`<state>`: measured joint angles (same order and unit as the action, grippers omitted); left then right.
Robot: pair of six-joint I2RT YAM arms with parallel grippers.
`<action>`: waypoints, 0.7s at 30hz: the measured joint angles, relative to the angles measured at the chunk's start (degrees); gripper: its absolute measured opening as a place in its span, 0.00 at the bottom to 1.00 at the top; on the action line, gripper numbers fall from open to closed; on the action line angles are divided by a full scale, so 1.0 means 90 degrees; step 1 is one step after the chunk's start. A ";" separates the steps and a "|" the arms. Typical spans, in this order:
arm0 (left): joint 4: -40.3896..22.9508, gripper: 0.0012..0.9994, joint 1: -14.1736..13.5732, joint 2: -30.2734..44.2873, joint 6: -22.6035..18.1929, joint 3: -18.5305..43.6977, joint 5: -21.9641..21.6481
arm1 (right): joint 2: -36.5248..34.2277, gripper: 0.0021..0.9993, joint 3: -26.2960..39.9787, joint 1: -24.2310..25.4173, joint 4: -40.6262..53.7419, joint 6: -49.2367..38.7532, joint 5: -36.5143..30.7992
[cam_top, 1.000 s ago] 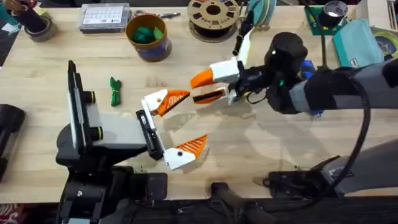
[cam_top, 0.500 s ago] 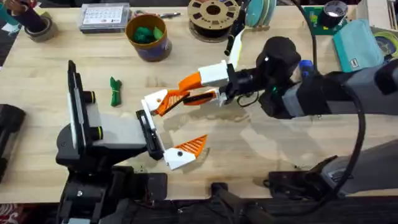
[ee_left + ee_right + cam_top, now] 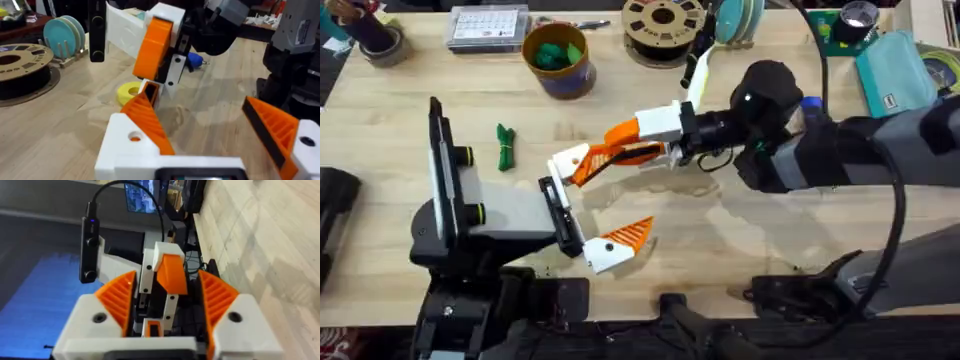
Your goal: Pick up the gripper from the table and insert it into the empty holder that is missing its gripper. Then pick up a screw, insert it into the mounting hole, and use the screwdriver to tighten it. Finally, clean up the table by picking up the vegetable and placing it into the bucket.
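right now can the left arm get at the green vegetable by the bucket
Probably yes: the vegetable lies alone on bare table beside the left arm, nothing over it. But the left gripper points away toward the right gripper, so it must turn.

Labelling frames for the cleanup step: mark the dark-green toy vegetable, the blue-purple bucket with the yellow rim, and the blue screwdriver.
Dark-green slender toy vegetable (image 3: 505, 146), overhead view, pinched middle.
Blue-purple round bucket with mustard-yellow rim (image 3: 529, 43), overhead view, left rim.
Bright blue pen-shaped screwdriver (image 3: 809, 104), overhead view, exposed body behind right arm.

The right arm's white hand with orange ribbed fingers (image 3: 620, 150) is reached across the middle, its tips met with the upper finger of the left hand (image 3: 605, 200), which is spread wide.
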<state>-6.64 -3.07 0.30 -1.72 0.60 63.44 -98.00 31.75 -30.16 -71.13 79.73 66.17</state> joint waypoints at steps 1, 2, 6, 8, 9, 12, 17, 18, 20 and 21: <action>0.0000 0.99 0.0000 0.0002 0.0000 0.0000 0.0000 | 0.0000 0.68 0.0000 -0.0009 0.0000 -0.0001 0.0002; -0.0002 0.99 0.0000 -0.0001 0.0000 0.0000 -0.0001 | 0.0000 0.64 0.0000 -0.0024 0.0002 -0.0001 0.0002; -0.0002 0.99 0.0000 0.0001 0.0000 0.0000 0.0000 | 0.0000 0.62 0.0000 -0.0064 0.0000 -0.0002 0.0012; 0.0000 0.99 0.0000 0.0001 0.0000 0.0000 -0.0002 | -0.0001 0.54 0.0000 -0.0072 0.0001 -0.0001 0.0023; -0.0001 0.99 0.0000 0.0000 0.0000 0.0000 0.0000 | 0.0000 0.50 0.0000 -0.0076 0.0000 -0.0003 0.0031; 0.0001 0.99 0.0000 -0.0001 -0.0004 0.0000 -0.0002 | 0.0000 0.27 0.0000 -0.0076 0.0001 0.0001 0.0049; 0.0001 0.99 0.0000 -0.0001 -0.0049 0.0000 -0.0002 | -0.0073 0.01 -0.0012 -0.0074 0.0014 0.0036 0.0080; 0.0001 0.99 0.0000 -0.0001 -0.0051 0.0000 -0.0004 | -0.0073 0.01 -0.0012 -0.0074 0.0002 0.0042 0.0080; 0.0001 0.99 0.0000 -0.0001 -0.0051 0.0000 -0.0002 | -0.0073 0.01 -0.0012 -0.0074 0.0002 0.0048 0.0082; 0.0001 0.99 0.0000 -0.0001 -0.0051 0.0000 -0.0002 | -0.0073 0.01 -0.0012 -0.0074 0.0002 0.0046 0.0083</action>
<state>-6.63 -3.07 0.30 -2.17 0.60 63.42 -98.65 31.64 -30.83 -71.11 80.14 66.92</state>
